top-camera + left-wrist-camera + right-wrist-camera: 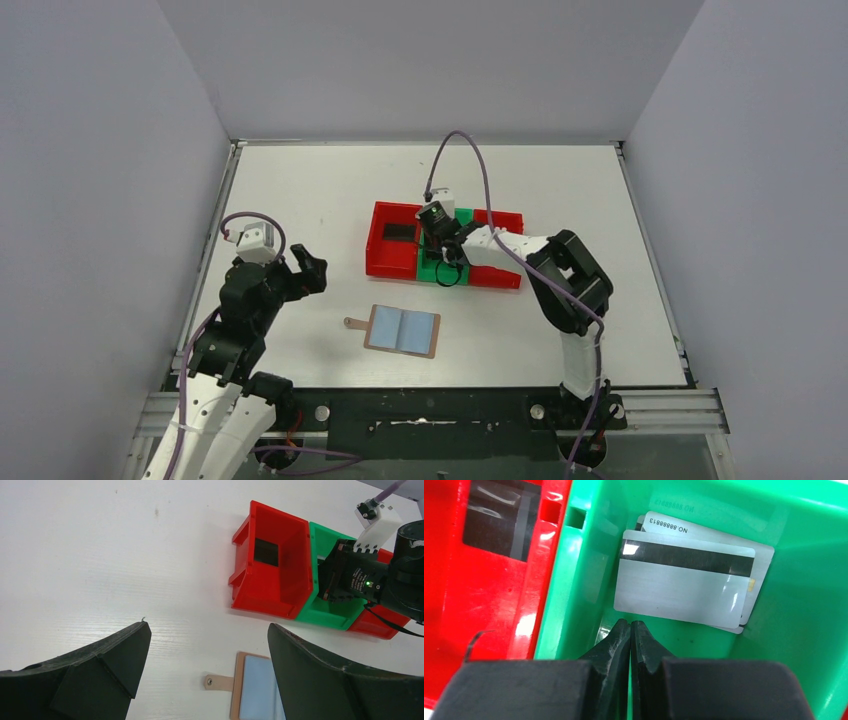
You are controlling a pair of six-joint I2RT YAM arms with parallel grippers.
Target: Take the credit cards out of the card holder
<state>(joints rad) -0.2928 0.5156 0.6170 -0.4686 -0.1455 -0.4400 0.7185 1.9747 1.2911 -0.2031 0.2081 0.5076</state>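
Near the table's front edge, card holder lies open flat, no card visible in its pockets; at least 2 silver-grey cards stacked in green bin; 1 black card in red bin; right gripper closed, empty, above the stack; left gripper wide open, holding nothing; removal looks done or nearly so.

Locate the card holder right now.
Top view: the card holder lies open on the table, around the middle near the front edge, just on the near side of the red bin.
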